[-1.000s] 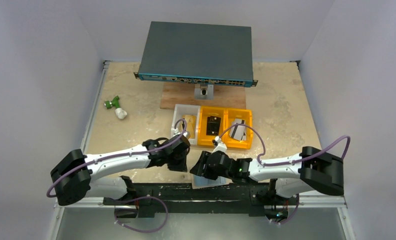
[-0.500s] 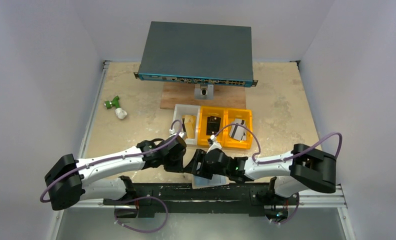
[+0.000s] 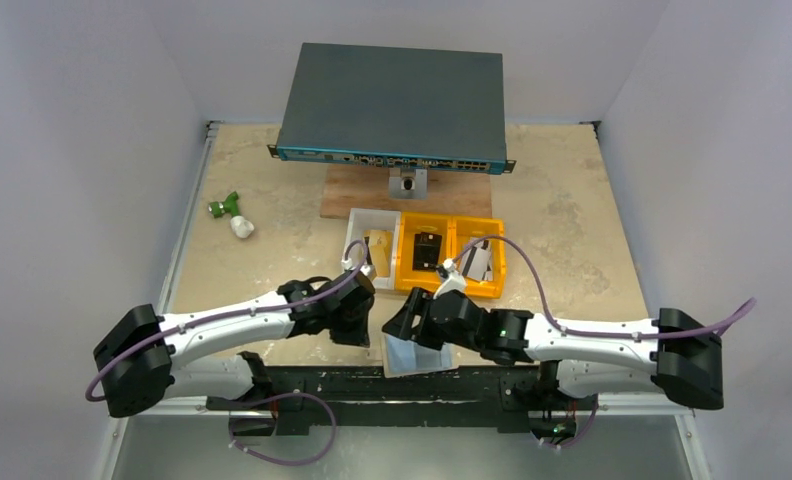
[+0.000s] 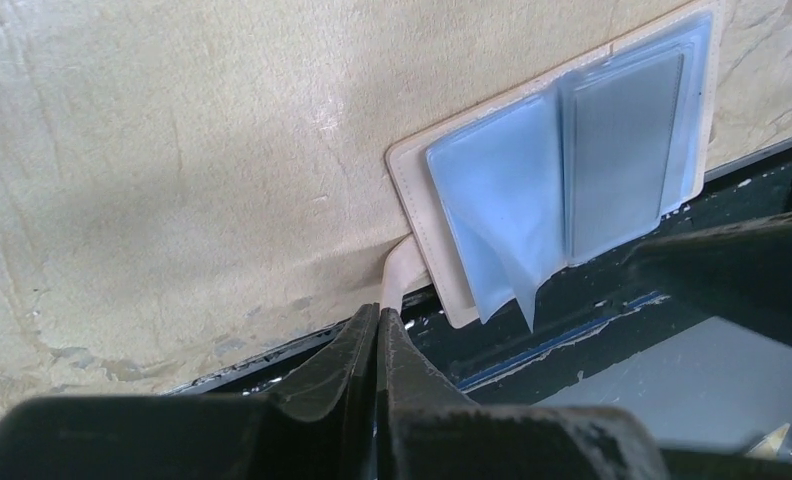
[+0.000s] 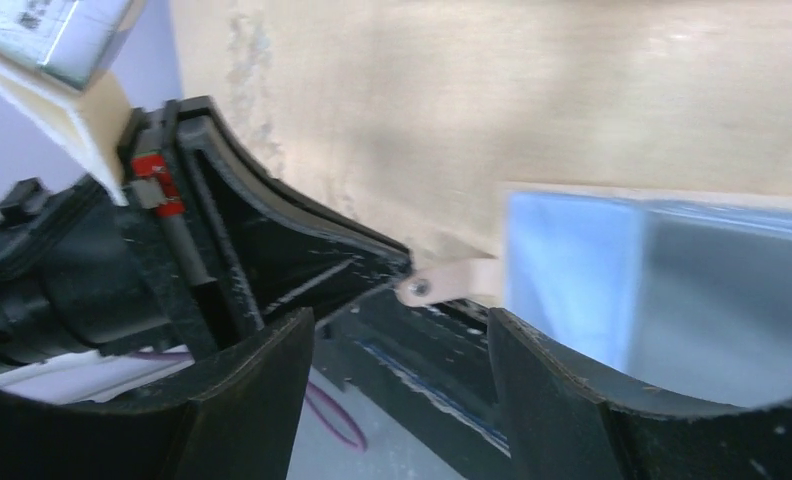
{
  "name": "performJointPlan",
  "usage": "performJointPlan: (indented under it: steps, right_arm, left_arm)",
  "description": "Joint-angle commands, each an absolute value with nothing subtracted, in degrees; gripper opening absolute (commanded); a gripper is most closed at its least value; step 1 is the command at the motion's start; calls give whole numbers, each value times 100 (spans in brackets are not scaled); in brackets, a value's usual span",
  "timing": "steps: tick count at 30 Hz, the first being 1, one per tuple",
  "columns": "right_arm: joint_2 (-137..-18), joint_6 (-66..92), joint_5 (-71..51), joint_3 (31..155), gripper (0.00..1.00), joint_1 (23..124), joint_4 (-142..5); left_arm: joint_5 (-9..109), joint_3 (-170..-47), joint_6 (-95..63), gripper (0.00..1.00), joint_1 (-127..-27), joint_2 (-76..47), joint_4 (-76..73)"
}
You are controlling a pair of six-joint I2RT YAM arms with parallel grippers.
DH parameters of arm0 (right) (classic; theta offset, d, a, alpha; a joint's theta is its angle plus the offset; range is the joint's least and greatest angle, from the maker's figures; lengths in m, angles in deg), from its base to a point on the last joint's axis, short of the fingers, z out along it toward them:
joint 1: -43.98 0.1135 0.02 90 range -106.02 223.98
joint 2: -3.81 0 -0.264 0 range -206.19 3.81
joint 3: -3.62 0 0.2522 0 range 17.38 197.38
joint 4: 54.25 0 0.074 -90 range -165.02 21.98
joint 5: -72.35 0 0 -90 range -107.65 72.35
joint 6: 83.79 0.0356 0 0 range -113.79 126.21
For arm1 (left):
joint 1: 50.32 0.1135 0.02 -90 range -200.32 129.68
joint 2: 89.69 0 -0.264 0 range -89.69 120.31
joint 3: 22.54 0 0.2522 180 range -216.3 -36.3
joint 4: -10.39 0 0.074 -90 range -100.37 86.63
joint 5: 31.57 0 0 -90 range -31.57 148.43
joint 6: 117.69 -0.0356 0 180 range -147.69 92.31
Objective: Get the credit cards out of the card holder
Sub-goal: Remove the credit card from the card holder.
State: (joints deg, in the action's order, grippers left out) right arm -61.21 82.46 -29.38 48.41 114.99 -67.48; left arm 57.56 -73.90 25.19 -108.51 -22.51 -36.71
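- Since a second ago the right arm has stretched out low along the near edge, and its claw (image 3: 409, 318) has moved up over the far-left corner of the holder (image 3: 418, 356); the left arm has barely shifted.
- Holder: lies opened flat at the near edge of the tabletop (image 3: 572, 215), pale blue face up, between the two claws.
- Left claw (image 4: 380, 318): closed on the tan strap (image 4: 404, 268) at the holder's edge, apparently pinning it in place.
- Right claw (image 5: 400, 335): jaws apart, holding nothing, hovering just above the strap end of the holder.
- Done, by my reading: the holder is unfolded and steadied.
- Left to do: a grey card (image 4: 622, 150) seems to sit inside the clear sleeve, so pulling cards out looks not yet begun here; whether other cards are already out, I cannot tell.
- Next step likely: the right claw reaches the sleeve's opening and draws the card free.
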Motion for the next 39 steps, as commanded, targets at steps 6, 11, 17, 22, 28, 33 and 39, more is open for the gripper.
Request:
performJointPlan:
  steps: [6, 11, 17, 22, 28, 33, 39]
  right_arm:
    - [-5217, 8551, -3782, 4230, 49, 11465, -8730]
    - [-5335, 8413, -3806, 4259, 47, 11465, -8750]
    - [-5829, 8338, -3695, 4336, 46, 11465, -8564]
    - [-6055, 8355, -3648, 4328, 46, 11468, -8437]
    - [-6238, 8225, -3871, 4635, 46, 11472, -8628]
    - [-6290, 8056, -3874, 4912, 47, 11499, -8714]
    - [-6311, 7966, -3884, 5100, 48, 11535, -8831]
  left_arm:
    - [5324, -7409, 2382, 0, -10848, -1569, -2969]
    - [5253, -7422, 2394, 0, -10844, -1320, -2826]
    - [5212, -7386, 2416, 0, -10842, -1188, -2723]
    - [5191, -7365, 2426, 0, -10842, -1162, -2683]
    - [5156, -7382, 2401, 0, -10842, -1089, -2644]
    - [5123, -7374, 2399, 0, -10841, -1021, -2592]
    - [5119, -7357, 2399, 0, -10843, -983, -2548]
